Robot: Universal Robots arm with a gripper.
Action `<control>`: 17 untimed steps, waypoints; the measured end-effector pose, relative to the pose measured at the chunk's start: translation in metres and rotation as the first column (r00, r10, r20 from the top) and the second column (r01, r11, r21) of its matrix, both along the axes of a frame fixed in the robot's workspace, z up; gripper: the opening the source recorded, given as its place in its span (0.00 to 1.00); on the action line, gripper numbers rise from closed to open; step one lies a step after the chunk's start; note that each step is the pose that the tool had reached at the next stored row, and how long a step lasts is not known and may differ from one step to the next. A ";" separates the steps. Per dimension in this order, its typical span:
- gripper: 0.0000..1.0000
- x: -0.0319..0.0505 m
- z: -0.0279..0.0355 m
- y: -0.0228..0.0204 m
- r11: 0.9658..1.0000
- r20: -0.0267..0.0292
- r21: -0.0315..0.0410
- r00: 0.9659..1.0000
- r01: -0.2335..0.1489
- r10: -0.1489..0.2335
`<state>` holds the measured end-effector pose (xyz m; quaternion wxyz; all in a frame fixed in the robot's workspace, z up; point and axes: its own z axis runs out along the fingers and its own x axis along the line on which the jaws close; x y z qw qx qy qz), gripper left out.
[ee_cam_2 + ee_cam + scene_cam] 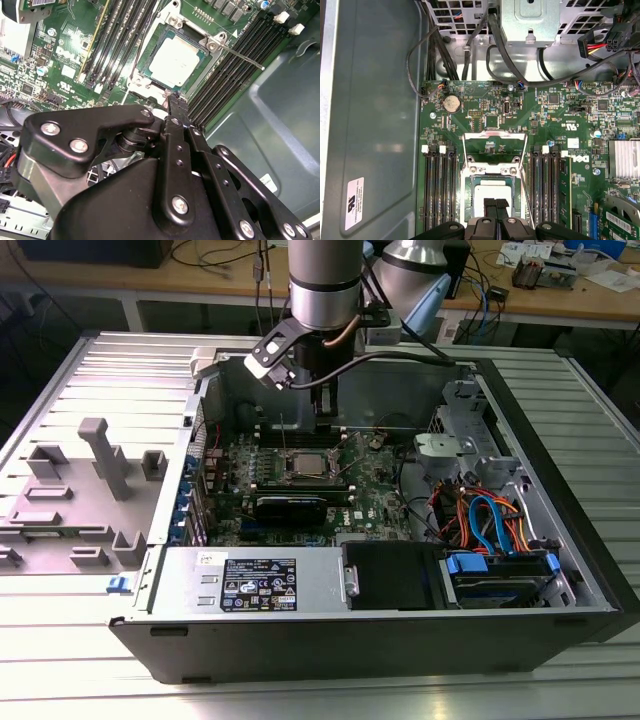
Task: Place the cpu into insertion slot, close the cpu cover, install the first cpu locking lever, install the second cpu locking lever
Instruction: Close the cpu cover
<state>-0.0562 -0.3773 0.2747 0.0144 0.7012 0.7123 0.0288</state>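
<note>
Work stands, as I judge it, at the second step, closing the cpu cover (495,135), since the cpu (303,466) already lies in its socket. In the exterior view the computer case (380,645), its side off, holds the green motherboard (385,495), a power supply (255,585) along its near wall and, toward the exterior view's right, a drive bay with blue and orange cables (490,525). The gripper (325,430) hangs inside the case just above the socket's far edge, and a grey fixture plate (90,480) lies outside on the exterior view's left. In the second wrist view the cpu (177,61) sits flat in the socket between banks of memory slots (122,40), and a thin locking lever (245,56) juts free beside it. The gripper (172,101) brings its black fingers to one point just beside the chip's edge, pressed together with nothing between them. In the first wrist view the cover stands raised on its hinge, with board showing through its square window. The cpu (492,191) lies below it, and the closed fingertips (490,204) overlap its edge; whether they touch it I cannot tell. Closing calls, I judge, for a gentle push on the frame's raised edge, so that it swings down around the chip without shifting it and clears the lever.
</note>
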 end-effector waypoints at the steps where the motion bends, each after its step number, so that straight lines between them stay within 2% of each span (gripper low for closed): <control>1: 0.11 0.0002 0.0000 0.0000 1.000 0.000 0.000 1.000 0.000 0.000; 17: 0.11 0.0032 0.0000 0.0000 1.000 0.000 0.000 1.000 0.000 0.000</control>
